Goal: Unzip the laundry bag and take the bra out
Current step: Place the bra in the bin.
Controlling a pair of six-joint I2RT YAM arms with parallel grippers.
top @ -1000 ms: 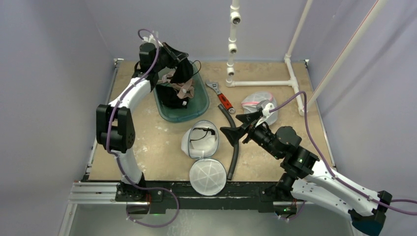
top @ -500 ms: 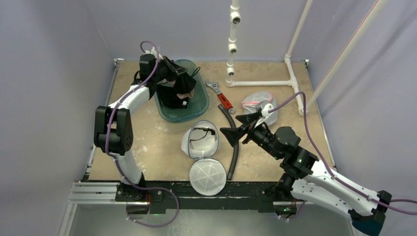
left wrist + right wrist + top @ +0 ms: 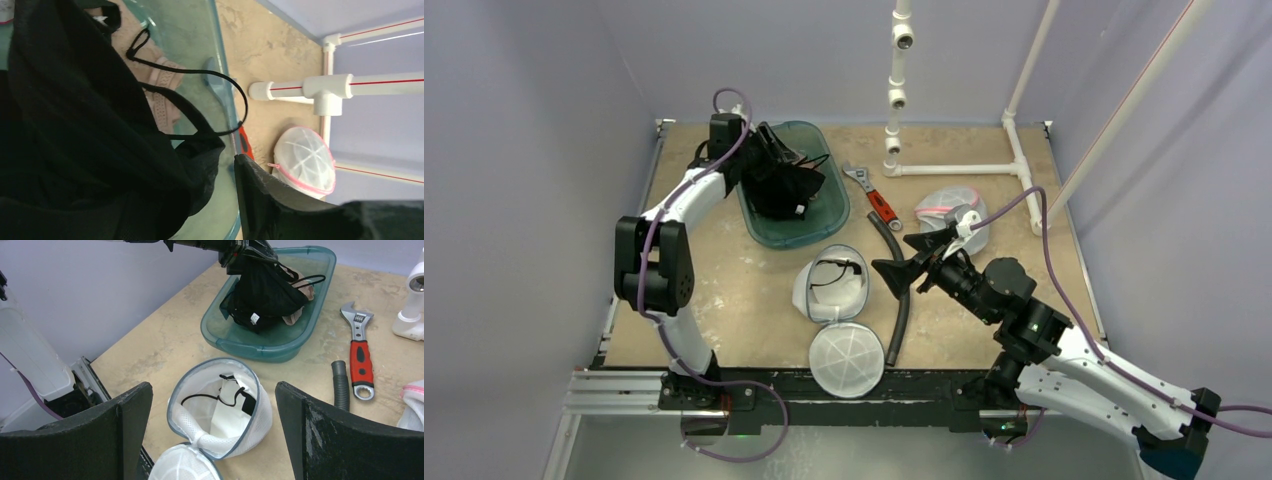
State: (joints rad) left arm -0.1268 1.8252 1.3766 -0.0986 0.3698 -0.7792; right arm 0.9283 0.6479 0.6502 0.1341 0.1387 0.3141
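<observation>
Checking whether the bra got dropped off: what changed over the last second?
The left end effector moved down over the teal bin, opening to release the black bra into it. The right end effector, laundry bag and wrench stayed put.

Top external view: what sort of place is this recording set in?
Probably a lab robot test cell, not a home: plain walls close around a worn table, a white PVC pipe frame stands on it, and mismatched props like a wrench and hose lie about.
</observation>
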